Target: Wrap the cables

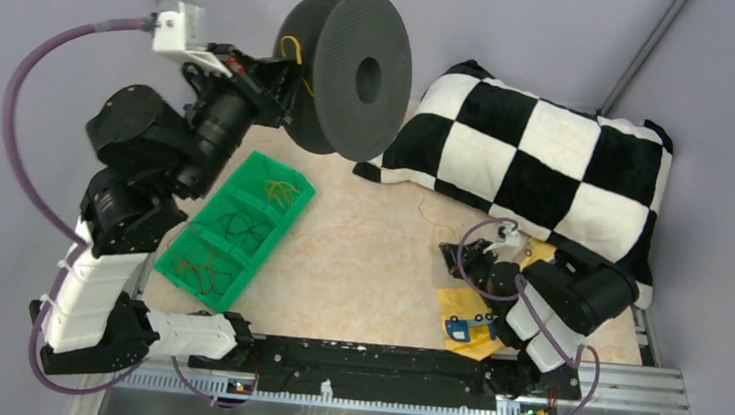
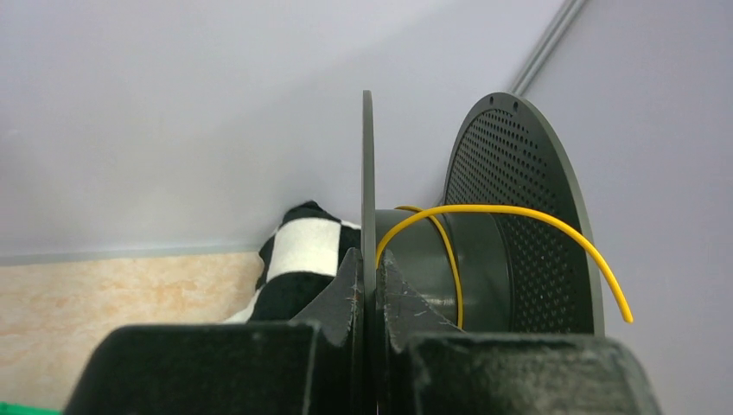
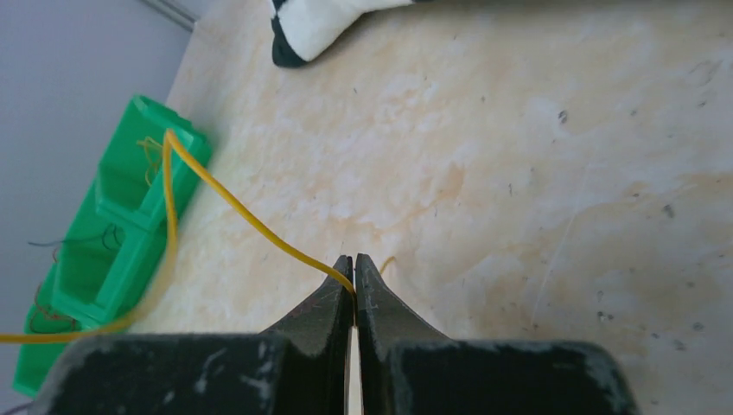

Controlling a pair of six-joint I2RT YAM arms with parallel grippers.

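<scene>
Left gripper [image 1: 287, 88]: you have its jaws clamped onto the thin edge of the black spool's near flange; the left wrist view shows that edge running straight up between the fingertips [image 2: 350, 275].
Black spool [image 1: 343, 45]: lifted off the table [image 1: 369, 258] at the 12 o'clock side, with its axis roughly level and its perforated far flange facing the pillow.
Yellow wire [image 2: 501, 207]: one loose turn lies around the spool's hub. Its free end arcs out past the far flange toward 4 o'clock in the left wrist view, touching nothing.
Right gripper [image 3: 354, 270]: jaws pressed together, with a yellow strand [image 3: 285, 245] pinched at the very tips. It sits low over the table at about 4 o'clock in the top view.
Yellow strand, path: from the tips it runs toward 10 o'clock, bends over the green tray [image 3: 130, 199], then drops back toward 8 o'clock and out of frame. You cannot tell whether it is the same piece as the wire on the spool.
Green tray, contents: thin wire bundles in separate compartments; the tray lies at the table's 9 o'clock side.
Checkered pillow [image 1: 548, 163]: at 2 o'clock, just beside the spool.
</scene>
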